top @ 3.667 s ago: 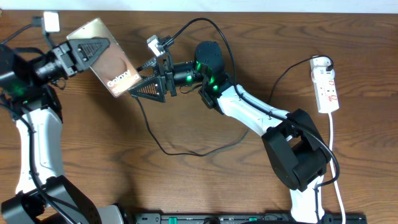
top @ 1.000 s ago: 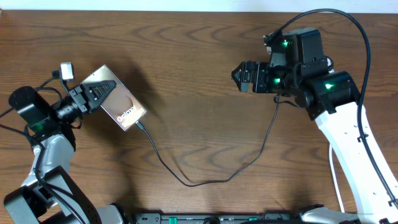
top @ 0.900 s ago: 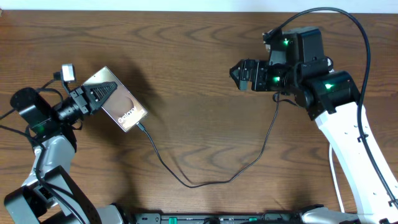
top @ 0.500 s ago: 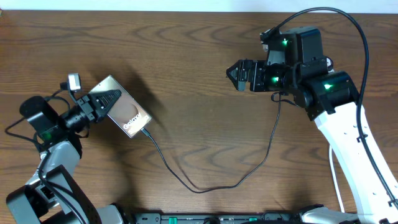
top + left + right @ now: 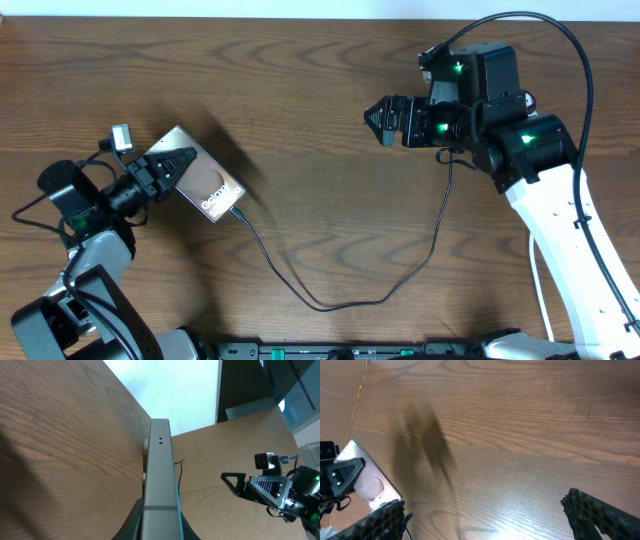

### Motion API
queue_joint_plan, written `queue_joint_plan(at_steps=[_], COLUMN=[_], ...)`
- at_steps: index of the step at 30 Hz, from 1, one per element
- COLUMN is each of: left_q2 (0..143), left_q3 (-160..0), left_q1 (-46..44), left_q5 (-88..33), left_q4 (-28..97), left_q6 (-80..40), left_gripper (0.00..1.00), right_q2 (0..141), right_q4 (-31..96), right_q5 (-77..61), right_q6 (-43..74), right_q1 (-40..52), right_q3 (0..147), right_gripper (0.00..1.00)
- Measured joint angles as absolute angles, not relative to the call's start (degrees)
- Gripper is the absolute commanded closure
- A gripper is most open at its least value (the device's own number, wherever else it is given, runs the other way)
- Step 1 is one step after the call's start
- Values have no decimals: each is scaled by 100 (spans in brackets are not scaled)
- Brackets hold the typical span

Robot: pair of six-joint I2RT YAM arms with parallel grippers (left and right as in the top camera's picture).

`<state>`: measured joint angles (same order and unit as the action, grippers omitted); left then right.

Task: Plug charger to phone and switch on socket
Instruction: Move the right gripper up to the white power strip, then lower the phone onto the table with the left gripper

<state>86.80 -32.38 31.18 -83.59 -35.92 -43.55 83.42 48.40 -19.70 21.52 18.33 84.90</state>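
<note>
**A:** Why is the charger [image 5: 322, 303] sagging toward the near edge of the table [image 5: 300, 60]?

**B:** It is lying there in a slack loop, so nothing is tugging at the plug. One end is meeting the near corner of the phone [image 5: 212, 190]. It is looking seated, though the tip is too small to be sure.

**A:** And who is holding the phone?

**B:** The left gripper [image 5: 183, 162] is clamping it near the left edge, fingers closed on both faces. It is seemingly holding it lifted off the wood, which steadies the port end.

**A:** What is the right gripper [image 5: 379, 120] doing?

**B:** It is hovering over the far right part of the table. Its jaws are spread wide with nothing between them, probably so that it is free to press the switch.

**A:** Where is the socket?

**B:** It is not showing in any view; the right arm [image 5: 540, 200] may be covering it.
</note>
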Motion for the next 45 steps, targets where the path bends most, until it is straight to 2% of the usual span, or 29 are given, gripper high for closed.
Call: queue_joint_plan(at_steps=[18,30,40,45], left_q2=[8680,8680,8674,8674], left_q3=[-3168,-2733,-2630,-2617], left_q1=[3118,3118,3118,3118], left_q5=[-8331,-7736,-5986,-5166], left_q4=[-3586,-3524,-1426,-794], left_q6=[-4305,-4204,-3972,-3859], left_gripper=[93,93,93,93], right_q2=[8342,8342,8342,8342], right_q4=[4838,4838,4842,4840], right_q5=[-1944,-1927,-1925,-1872], right_q6=[2152,2152,2152,2152], right_q1=[1833,1833,1833,1833], right_q3=[8490,8490,8490,8490], right_gripper=[1,1,1,1])
